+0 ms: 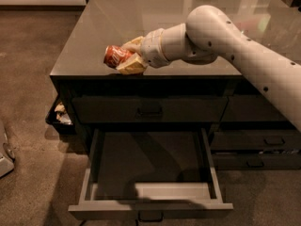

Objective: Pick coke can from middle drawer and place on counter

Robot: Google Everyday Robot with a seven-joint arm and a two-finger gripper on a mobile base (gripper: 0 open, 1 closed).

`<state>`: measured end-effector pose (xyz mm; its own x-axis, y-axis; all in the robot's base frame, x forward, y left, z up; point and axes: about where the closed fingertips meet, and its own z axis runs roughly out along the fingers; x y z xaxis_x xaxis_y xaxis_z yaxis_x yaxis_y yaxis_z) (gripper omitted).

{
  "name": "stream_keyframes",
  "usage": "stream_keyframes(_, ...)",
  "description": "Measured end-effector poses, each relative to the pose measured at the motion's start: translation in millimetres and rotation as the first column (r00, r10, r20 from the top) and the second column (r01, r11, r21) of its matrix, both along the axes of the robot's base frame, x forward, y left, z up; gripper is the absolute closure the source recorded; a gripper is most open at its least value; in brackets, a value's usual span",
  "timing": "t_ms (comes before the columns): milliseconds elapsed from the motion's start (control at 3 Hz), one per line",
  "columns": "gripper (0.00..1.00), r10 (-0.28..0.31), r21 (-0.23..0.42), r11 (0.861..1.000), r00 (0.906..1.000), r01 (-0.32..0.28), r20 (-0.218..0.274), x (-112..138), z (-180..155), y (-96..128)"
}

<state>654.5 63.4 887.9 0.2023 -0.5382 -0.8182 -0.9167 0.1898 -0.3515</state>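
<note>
The red coke can (114,56) lies sideways in my gripper (127,57), which is shut on it with pale fingers (131,66) above and below the can. The can is held over the front left part of the grey-brown counter (99,27), close to its surface; I cannot tell if it touches. My white arm reaches in from the right. The middle drawer (149,171) stands pulled out below the counter, with a dark floor, grey side walls and nothing showing inside.
A shut drawer front (149,109) sits above the open one. More dark drawer fronts (256,145) are at the right. A dark bin with clutter (60,114) stands on the brown floor left of the cabinet. A white object (4,154) is at the left edge.
</note>
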Motion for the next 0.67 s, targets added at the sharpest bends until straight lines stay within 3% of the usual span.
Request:
stream_keyframes(333,1.0,0.0,0.0,1.0,1.0,0.0,0.0,0.0,0.0,0.0)
stream_keyframes(667,1.0,-0.037,-0.016,0.999,0.9993,0.037,0.006,7.7,-0.1,-3.7)
